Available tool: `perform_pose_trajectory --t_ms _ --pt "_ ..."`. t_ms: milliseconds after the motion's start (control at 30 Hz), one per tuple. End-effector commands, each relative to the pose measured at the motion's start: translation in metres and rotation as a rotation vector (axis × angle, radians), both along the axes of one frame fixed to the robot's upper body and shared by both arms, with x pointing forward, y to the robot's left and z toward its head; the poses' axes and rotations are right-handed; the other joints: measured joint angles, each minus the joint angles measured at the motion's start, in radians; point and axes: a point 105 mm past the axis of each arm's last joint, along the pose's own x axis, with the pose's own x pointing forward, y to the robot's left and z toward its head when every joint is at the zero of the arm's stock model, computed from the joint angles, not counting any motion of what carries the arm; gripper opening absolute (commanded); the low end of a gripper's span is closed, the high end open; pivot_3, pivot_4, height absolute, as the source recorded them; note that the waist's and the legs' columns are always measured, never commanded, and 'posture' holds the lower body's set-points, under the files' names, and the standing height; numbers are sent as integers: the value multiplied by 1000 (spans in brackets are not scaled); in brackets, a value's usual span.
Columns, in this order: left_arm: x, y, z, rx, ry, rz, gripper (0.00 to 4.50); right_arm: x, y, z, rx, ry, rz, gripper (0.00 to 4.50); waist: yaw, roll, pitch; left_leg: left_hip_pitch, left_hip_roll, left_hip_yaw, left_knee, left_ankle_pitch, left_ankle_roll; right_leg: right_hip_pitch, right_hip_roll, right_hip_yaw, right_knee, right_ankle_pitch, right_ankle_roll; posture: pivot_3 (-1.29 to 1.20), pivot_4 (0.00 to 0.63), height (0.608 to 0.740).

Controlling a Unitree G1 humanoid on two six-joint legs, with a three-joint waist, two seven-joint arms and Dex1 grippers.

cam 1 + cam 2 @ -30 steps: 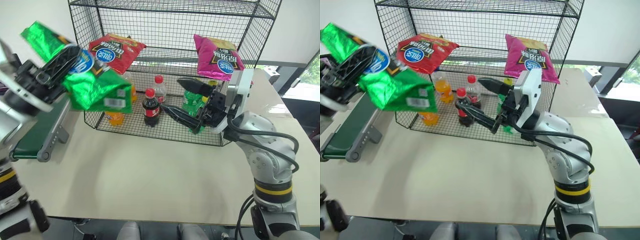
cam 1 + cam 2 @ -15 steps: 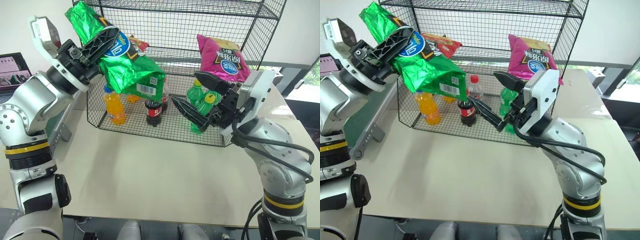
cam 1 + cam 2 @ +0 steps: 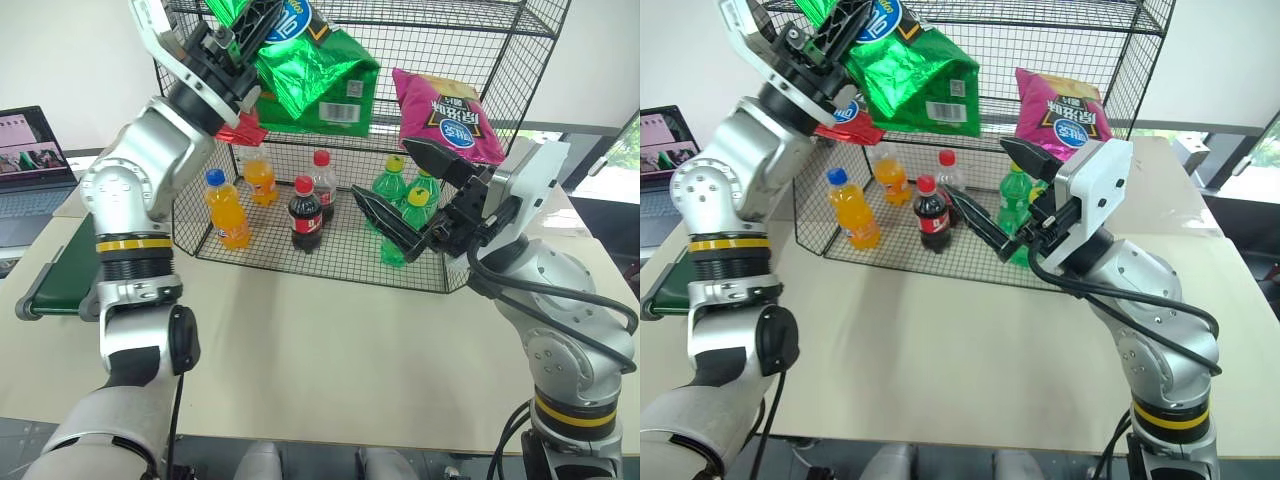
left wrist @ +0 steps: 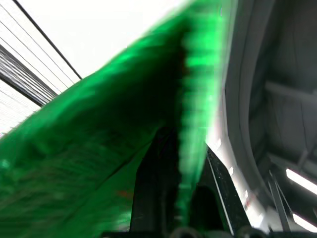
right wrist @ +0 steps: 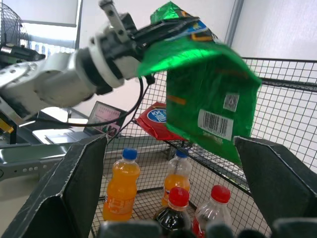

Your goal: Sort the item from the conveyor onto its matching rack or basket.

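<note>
While the left gripper (image 3: 252,22) is raised in front of the upper part of the black wire rack (image 3: 520,60), its two black fingers are clamped tight on the top edge of the green chip bag (image 3: 315,85). The bag hangs below and to the right of that gripper, barcode patch facing outward, in front of the rack's mesh at the level of the middle tier. Just below and behind the left gripper, a red chip bag (image 3: 240,130) lies on the middle tier, mostly hidden by the wrist and the green bag. Further right of the green bag, on the same tier, a magenta chip bag (image 3: 445,115) leans upright.

The right gripper (image 3: 405,190) is level with the rack's lowest tier, below and to the right of the green bag, well apart from it. Its fingers are spread wide and hold nothing. Directly beyond its fingertips, inside the lowest tier, stand three green bottles (image 3: 392,200), a dark cola bottle (image 3: 303,212), a red-capped clear bottle (image 3: 322,180) and two orange bottles (image 3: 226,208).

The conveyor (image 3: 62,280) with its dark green belt lies far below and left of the left gripper, beside the rack, on the pale table (image 3: 330,350). A laptop (image 3: 30,160) sits beyond it.
</note>
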Motion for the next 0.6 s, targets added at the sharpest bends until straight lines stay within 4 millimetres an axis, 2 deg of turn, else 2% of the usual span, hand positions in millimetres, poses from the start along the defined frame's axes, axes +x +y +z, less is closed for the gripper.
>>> perform_pose_trajectory --t_ms 33,233,300,367,600 --pt "2 -8 18 -43 -85 18 50 -7 -2 8 7 -45 -18 4500 1 0 0 0 0 0 0 0 0 0 0 0 0 0 0 0 150 740" --pt "11 -17 27 -75 -126 14 50 -6 0 8 5 -47 -18 4500 -1 0 0 -1 0 0 0 0 1 0 0 0 -1 0 0 0 150 740" --pt "20 -18 20 -64 -110 40 50 -6 0 8 4 -49 -21 4500 -4 0 0 -1 0 0 0 0 2 0 0 0 -1 0 0 0 150 740" --pt "28 -19 4 -46 -67 59 50 -6 0 8 4 -51 -25 4500 -4 0 0 0 0 0 0 1 2 0 0 0 0 0 0 0 150 740" --pt "26 -23 -37 7 65 50 50 -8 -1 7 3 -47 -39 4500 -3 0 0 0 0 0 0 1 3 0 0 0 1 0 0 0 150 740"
